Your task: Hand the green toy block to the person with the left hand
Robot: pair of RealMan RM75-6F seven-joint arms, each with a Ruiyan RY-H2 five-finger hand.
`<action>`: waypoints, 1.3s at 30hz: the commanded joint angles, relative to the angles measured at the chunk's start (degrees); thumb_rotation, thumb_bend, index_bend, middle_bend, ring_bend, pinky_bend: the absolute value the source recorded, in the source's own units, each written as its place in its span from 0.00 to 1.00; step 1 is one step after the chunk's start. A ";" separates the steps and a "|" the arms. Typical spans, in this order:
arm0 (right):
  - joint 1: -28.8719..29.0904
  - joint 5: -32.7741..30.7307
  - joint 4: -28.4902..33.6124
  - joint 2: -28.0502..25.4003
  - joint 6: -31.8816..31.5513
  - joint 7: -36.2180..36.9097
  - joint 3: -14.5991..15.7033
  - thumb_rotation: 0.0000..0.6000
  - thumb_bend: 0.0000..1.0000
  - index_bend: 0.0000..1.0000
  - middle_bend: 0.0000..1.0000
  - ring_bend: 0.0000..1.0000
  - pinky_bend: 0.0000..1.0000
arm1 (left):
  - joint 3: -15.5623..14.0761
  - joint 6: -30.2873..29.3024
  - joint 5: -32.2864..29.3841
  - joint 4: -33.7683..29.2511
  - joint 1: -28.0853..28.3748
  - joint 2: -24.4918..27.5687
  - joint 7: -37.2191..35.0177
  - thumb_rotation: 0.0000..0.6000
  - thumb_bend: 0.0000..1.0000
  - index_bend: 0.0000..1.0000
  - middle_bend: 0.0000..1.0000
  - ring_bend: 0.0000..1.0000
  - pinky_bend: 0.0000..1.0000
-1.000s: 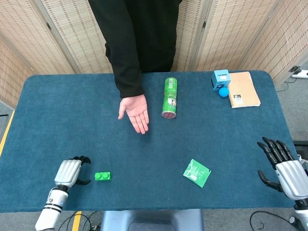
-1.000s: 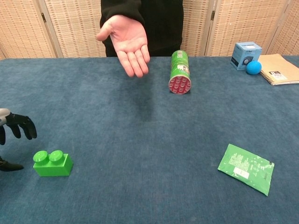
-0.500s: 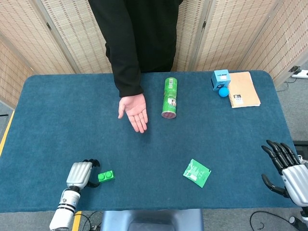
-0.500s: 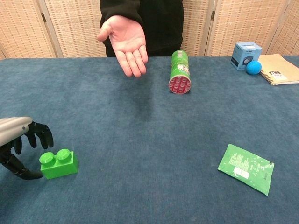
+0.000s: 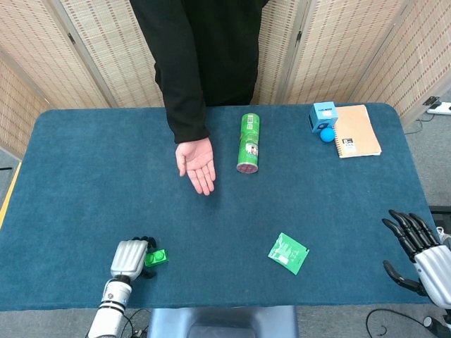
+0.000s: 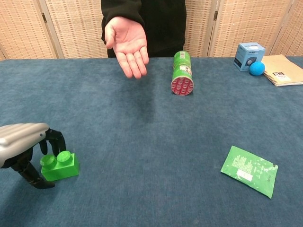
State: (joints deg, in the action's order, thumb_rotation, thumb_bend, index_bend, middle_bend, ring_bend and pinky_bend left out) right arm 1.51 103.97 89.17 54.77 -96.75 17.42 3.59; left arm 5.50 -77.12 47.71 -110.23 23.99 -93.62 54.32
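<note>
One blue-covered table (image 5: 84, 176) fills both views, and behind its far edge stands a person in black whose open palm (image 5: 198, 163) is held face up over the cloth. Next in size, a green can (image 5: 249, 143) lies on its side just right of that palm, and a tan notebook (image 5: 356, 131) sits at the far right corner with a small blue box (image 5: 324, 114) and a blue ball (image 5: 327, 135) touching its left edge. A flat green packet (image 5: 288, 253) lies near the front right. The left robot hand (image 6: 23, 146) arches over the near left corner, its dark fingertips (image 6: 54, 140) curled down onto the green toy block (image 6: 59, 165), which rests on the table; whether it truly grips the block I cannot tell. The right robot hand (image 5: 423, 253) hangs off the table's right edge with fingers spread, holding nothing.
</note>
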 commanded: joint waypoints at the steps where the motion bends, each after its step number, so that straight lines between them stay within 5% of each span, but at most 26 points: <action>1: -0.40 0.18 -0.67 0.02 -0.96 0.43 -0.05 1.00 0.32 0.00 0.00 0.00 0.00 | 0.86 -0.06 -0.72 1.53 1.29 -0.72 0.27 1.00 0.14 0.41 0.44 0.40 0.52; 8: -0.25 -0.27 -0.68 0.16 -0.55 0.24 -0.17 1.00 0.32 0.00 0.00 0.00 0.00 | 0.51 -0.18 1.71 4.49 2.41 -1.64 -1.59 1.00 0.27 0.61 0.68 0.61 0.71; 17: -0.35 -0.52 -0.55 0.16 -0.61 0.23 -0.17 1.00 0.32 0.00 0.00 0.00 0.00 | 0.33 -4.13 3.67 -3.71 2.63 1.93 0.36 1.00 0.30 0.64 0.73 0.64 0.74; 27: 0.42 -2.05 0.10 0.34 1.70 -1.00 -0.58 1.00 0.32 0.00 0.00 0.00 0.00 | 10.45 -4.32 0.41 -24.52 9.89 11.63 6.29 1.00 0.30 0.63 0.73 0.64 0.74; 34: 0.71 -4.67 1.17 0.43 3.28 -2.21 -1.46 1.00 0.32 0.00 0.00 0.00 0.00 | 22.44 5.00 -14.06 -20.44 20.50 16.10 2.62 1.00 0.30 0.63 0.73 0.64 0.74; 39: 1.53 -7.13 1.91 0.37 5.77 -2.65 -2.21 1.00 0.32 0.00 0.00 0.00 0.00 | 25.22 12.52 -20.44 -13.61 27.56 17.44 0.25 1.00 0.30 0.63 0.73 0.64 0.74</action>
State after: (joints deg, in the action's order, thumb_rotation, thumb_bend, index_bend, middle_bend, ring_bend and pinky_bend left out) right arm 2.73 97.32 90.80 55.17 -91.62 14.96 1.64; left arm 28.67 -68.64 30.81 -127.61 47.63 -77.61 56.14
